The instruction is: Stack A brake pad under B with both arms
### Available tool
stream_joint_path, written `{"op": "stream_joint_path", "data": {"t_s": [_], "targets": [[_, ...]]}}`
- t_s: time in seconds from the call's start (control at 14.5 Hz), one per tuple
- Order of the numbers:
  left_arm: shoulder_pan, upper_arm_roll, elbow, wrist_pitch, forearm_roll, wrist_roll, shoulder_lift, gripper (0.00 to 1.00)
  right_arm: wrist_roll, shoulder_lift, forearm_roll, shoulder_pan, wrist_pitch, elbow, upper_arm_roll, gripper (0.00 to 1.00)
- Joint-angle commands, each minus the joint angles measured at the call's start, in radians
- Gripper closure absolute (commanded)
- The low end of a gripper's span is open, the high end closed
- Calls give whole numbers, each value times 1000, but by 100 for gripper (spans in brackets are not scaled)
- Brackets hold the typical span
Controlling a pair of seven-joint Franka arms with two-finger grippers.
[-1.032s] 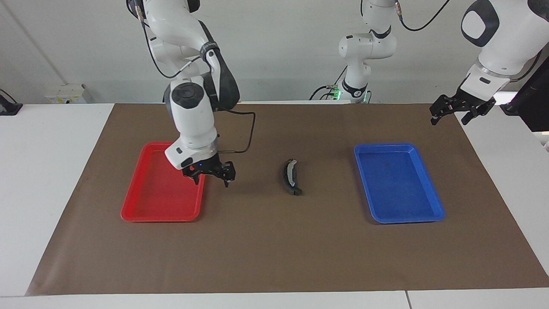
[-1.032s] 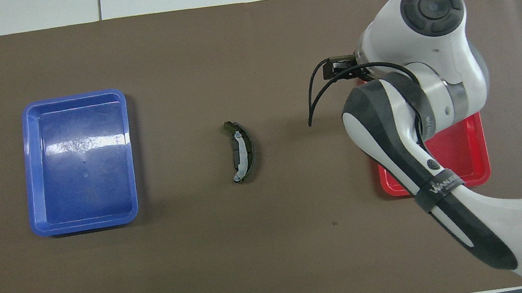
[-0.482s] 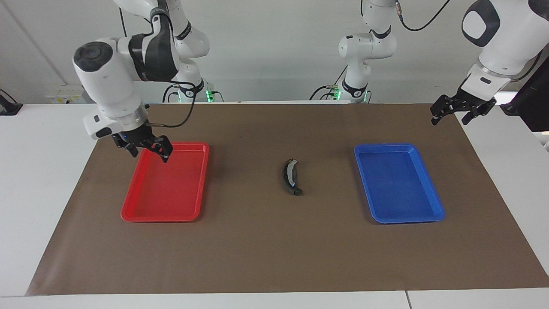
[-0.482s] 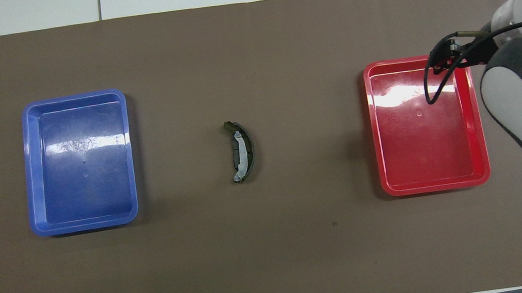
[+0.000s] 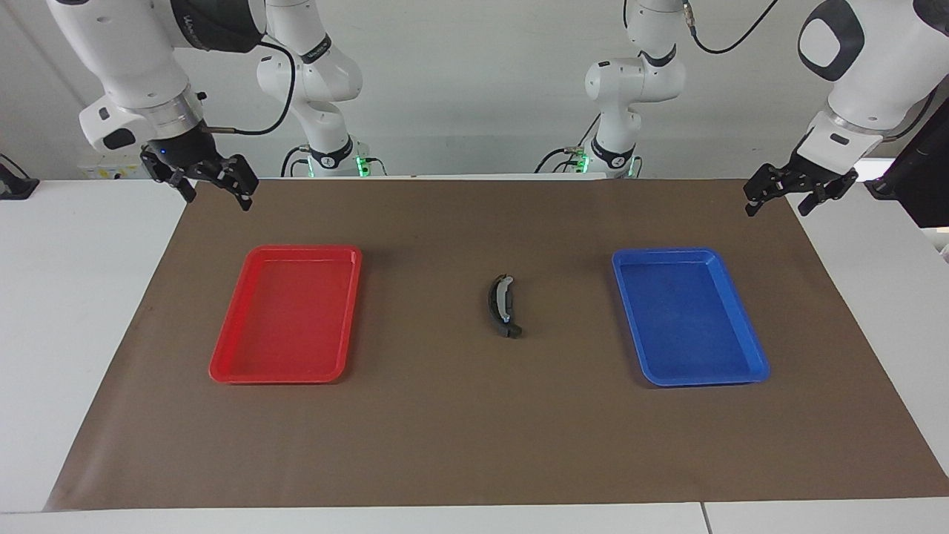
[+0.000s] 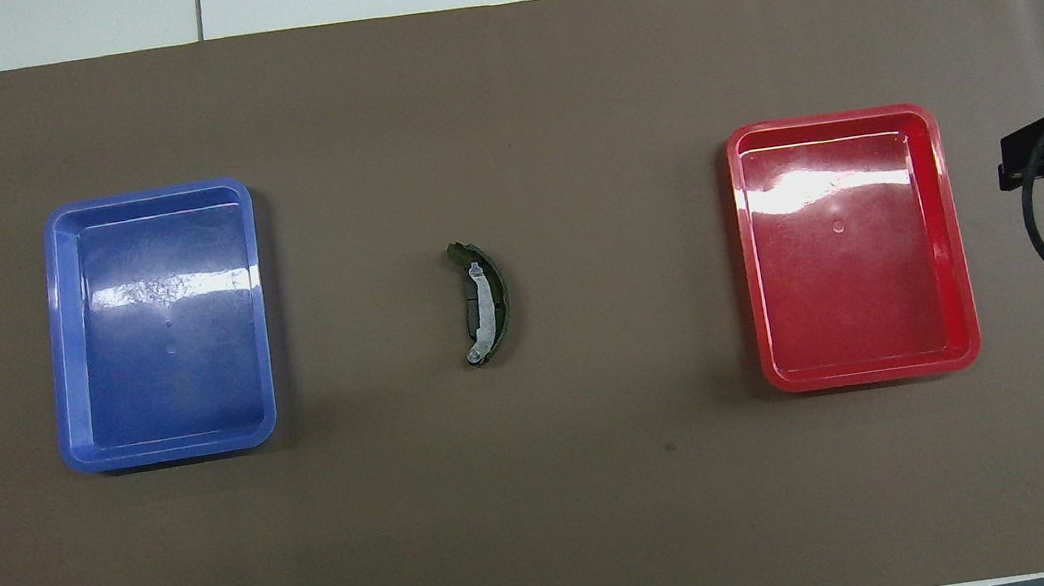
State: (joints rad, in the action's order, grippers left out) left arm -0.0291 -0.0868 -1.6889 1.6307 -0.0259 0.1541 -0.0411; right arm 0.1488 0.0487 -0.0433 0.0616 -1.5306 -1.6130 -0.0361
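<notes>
A robotics lab. White robot arms (image 5: 637, 81) are mounted along a white counter (image 5: 81, 297) covered by a brown mat (image 5: 445, 415). Bare grey walls and loose cabling complete it.

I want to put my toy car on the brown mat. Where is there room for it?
Lots of room. The brown mat is bare between the red tray and the curved brake shoe, and between that shoe and the blue tray. The whole strip farthest from the robots is free too. Both trays look empty. Nowhere is crowded.
</notes>
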Motion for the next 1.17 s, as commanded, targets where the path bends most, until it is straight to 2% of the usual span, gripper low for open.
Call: {"op": "stream_joint_path", "data": {"t_s": [0.0, 0.28, 0.48, 0.62, 1.1], "targets": [[8, 4, -28, 12, -2, -10, -25, 1, -29, -32, 6, 3, 18, 32, -11, 0], [8, 4, -28, 12, -2, -8, -26, 0, -29, -21, 5, -32, 27, 16, -4, 0], [8, 4, -28, 12, -2, -8, -26, 1, -77, -30, 23, -94, 15, 33, 100, 0], [8, 4, -28, 11, -2, -8, -26, 1, -91, -26, 31, -65, 23, 31, 101, 0], [8, 4, -28, 12, -2, -10, -25, 0, -86, -21, 25, -75, 35, 24, 99, 0]]}}
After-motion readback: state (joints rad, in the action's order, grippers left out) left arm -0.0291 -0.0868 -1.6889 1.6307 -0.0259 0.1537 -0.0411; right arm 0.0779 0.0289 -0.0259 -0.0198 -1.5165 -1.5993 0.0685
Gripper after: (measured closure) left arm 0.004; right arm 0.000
